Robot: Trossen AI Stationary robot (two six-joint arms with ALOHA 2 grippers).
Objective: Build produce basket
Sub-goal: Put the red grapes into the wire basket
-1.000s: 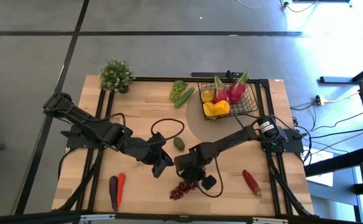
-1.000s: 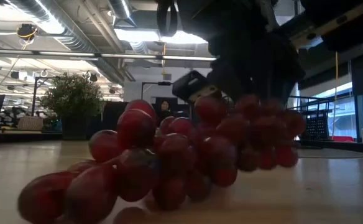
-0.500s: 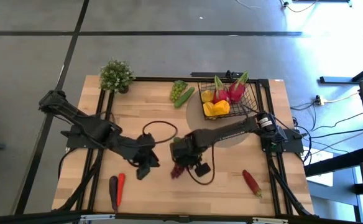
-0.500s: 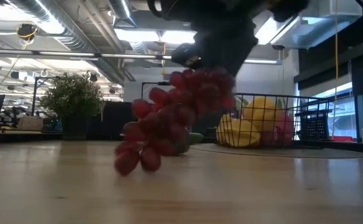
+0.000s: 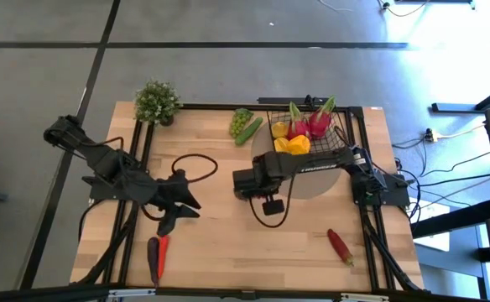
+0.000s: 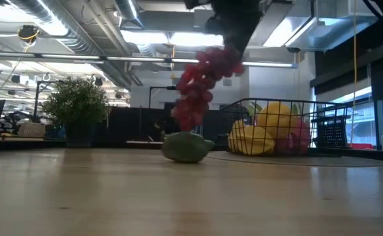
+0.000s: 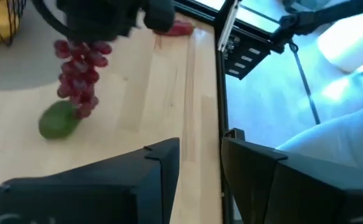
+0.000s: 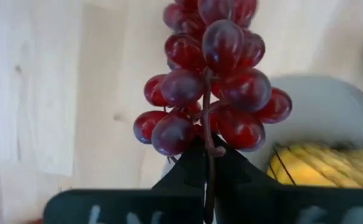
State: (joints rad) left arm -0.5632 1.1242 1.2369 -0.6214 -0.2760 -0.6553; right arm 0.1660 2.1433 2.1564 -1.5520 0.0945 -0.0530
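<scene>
From above, the right gripper [image 5: 243,181] hangs over the middle of the tabletop [image 5: 211,243], short of the black wire basket [image 5: 339,141] at the far right corner, which already holds pink dragon fruits [image 5: 310,122] and a yellow pepper [image 5: 290,146]. Green grapes [image 5: 242,122] and a cucumber [image 5: 249,130] lie just left of the basket; a chili [image 5: 163,247] and a dark vegetable, probably an eggplant [image 5: 153,262], lie at the near left, and a red vegetable [image 5: 340,245] at the near right. The left gripper [image 5: 172,220] waits near the chili.

At table height, the purple grapes [image 6: 201,82] dangle clear of the wood, above an avocado [image 6: 186,147] that rests on the tabletop, with the basket behind to the right.

The left wrist camera shows that arm's own fingers [image 7: 156,180] partly open with nothing between them, and the hanging bunch just above the avocado [image 7: 59,119].

The right wrist camera shows the gripper [image 8: 207,163] pinched tight on the stem of the purple grapes [image 8: 209,87], the bunch hanging free.

The step in hand appears to be carrying the grapes to the basket. The next move calls for swinging the bunch over the rim and lowering it beside the fruit already inside before letting go.
</scene>
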